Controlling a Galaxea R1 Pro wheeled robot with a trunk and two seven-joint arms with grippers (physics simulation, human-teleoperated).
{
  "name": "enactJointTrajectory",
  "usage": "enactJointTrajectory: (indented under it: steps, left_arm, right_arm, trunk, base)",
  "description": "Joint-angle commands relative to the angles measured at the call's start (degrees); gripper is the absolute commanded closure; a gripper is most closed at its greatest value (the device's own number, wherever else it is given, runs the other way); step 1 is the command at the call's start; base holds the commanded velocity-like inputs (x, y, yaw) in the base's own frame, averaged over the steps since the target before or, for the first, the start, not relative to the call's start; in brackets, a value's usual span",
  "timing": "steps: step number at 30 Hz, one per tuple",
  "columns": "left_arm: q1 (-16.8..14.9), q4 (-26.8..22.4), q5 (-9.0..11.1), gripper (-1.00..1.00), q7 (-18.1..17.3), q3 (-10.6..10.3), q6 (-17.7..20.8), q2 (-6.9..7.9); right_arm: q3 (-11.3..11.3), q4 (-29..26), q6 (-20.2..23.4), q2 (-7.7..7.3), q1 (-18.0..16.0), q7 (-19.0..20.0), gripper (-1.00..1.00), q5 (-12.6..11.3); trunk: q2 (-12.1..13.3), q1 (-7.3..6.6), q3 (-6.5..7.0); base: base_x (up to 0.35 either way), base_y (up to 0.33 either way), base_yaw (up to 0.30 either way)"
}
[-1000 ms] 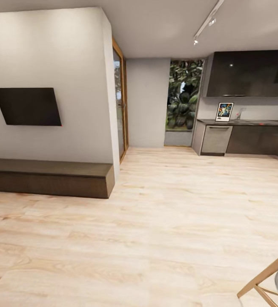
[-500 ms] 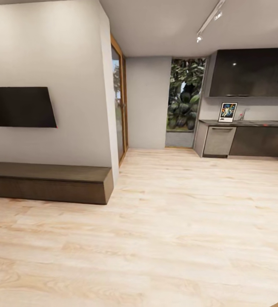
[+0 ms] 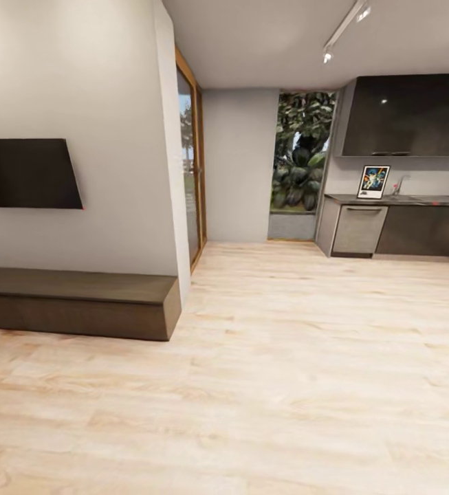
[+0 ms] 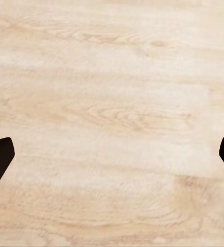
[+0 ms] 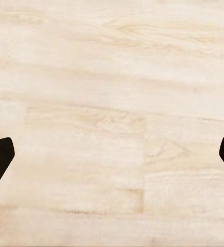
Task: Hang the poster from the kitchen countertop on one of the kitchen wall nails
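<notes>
Far right, the poster (image 3: pixel 374 181) leans upright on the kitchen countertop (image 3: pixel 417 200); my left gripper (image 4: pixel 112 154) and right gripper (image 5: pixel 112 154) hang wide, empty, awaiting arrival.

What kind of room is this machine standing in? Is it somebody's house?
It looks like a modern open-plan home. A dark television hangs above a low bench in a living area, and across the pale wood floor a kitchen countertop with dark cabinets holds a framed poster.

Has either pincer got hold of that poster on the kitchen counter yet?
Apart. In the head view the poster stands far off on the countertop; both wrist views show open pincers over bare wooden floor.
</notes>
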Motion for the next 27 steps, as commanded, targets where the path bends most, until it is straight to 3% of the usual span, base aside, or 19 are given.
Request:
enactJointTrajectory:
  steps: [1,13,27]
  left_arm:
    - [0.0,0.0,0.0,-1.00,0.0,0.0,-0.1,0.00]
    - [0.0,1.2,0.1,-1.00,0.0,-0.1,-0.1,-0.01]
    - [0.0,1.2,0.1,-1.00,0.0,-0.1,-0.1,0.00]
  right_arm:
    - [0.0,0.0,-0.2,0.00,0.0,0.0,-1.00,0.0]
    - [0.1,0.0,-0.2,0.07,0.0,0.0,-1.00,0.0]
    - [0.1,0.0,-0.2,0.08,0.0,0.0,-1.00,0.0]
  trunk:
    - [0.0,0.04,-0.05]
    - [0.0,0.04,-0.05]
    - [0.0,0.04,-0.05]
  base:
    - [0.339,0.000,0.000]
    - [0.340,-0.015,-0.022]
    - [0.338,-0.108,-0.268]
